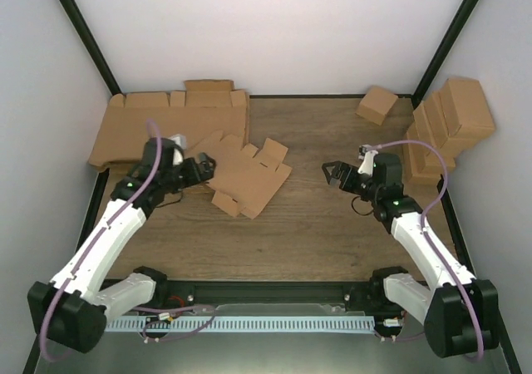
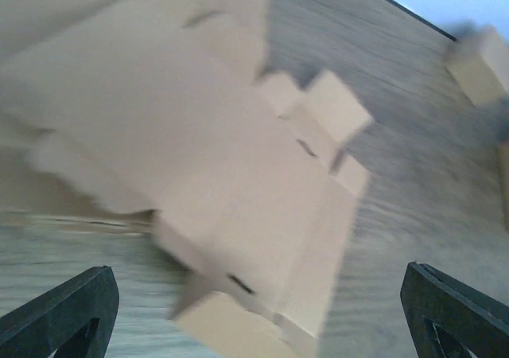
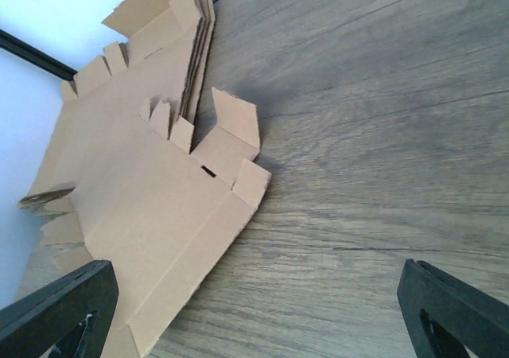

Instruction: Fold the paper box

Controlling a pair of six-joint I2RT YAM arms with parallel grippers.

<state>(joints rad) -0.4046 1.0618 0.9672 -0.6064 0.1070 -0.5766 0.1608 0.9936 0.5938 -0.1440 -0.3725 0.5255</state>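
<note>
The paper box (image 1: 248,176) is a flat brown die-cut piece with flaps and crease lines. It lies on the wooden table left of centre, its far left corner against the stack of larger sheets. My left gripper (image 1: 205,168) is open at the piece's left edge. In the blurred left wrist view the piece (image 2: 238,191) fills the space ahead of the wide-apart fingers (image 2: 67,314). My right gripper (image 1: 335,173) is open and empty, well right of the piece. In the right wrist view the piece (image 3: 151,215) lies ahead to the left, its near flap edge between the fingers (image 3: 457,310).
A stack of much larger notched cardboard sheets (image 1: 162,125) lies at the back left, also in the right wrist view (image 3: 163,24). A small cube-like carton (image 1: 376,104) sits at the back right. Several folded cartons (image 1: 449,125) are piled against the right wall.
</note>
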